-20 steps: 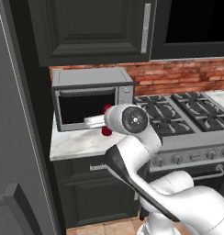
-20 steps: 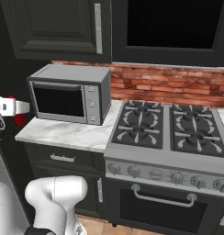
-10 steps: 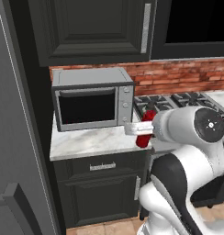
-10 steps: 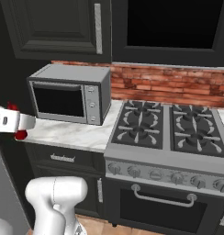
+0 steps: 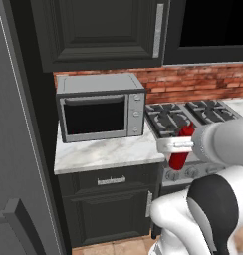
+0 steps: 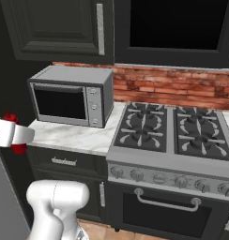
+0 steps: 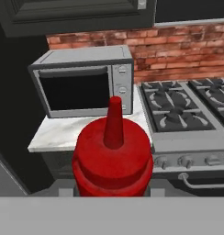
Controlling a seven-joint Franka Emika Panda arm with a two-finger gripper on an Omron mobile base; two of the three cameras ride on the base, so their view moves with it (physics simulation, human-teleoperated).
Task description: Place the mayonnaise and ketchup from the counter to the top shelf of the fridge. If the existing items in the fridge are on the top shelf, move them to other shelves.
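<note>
A: Ketchup is off the table, held in air near its right front edge, before the stove. Jaws clamped on the bottle body.

B: Risk?

A: Likely a swing toward the fridge at left; bottle could clip the microwave or slip if turned fast.

No text, label, brand, number or sign is being shown legibly. The small marks on the control panel of the grey metal microwave oven are being rendered too blurred to be read.
</note>
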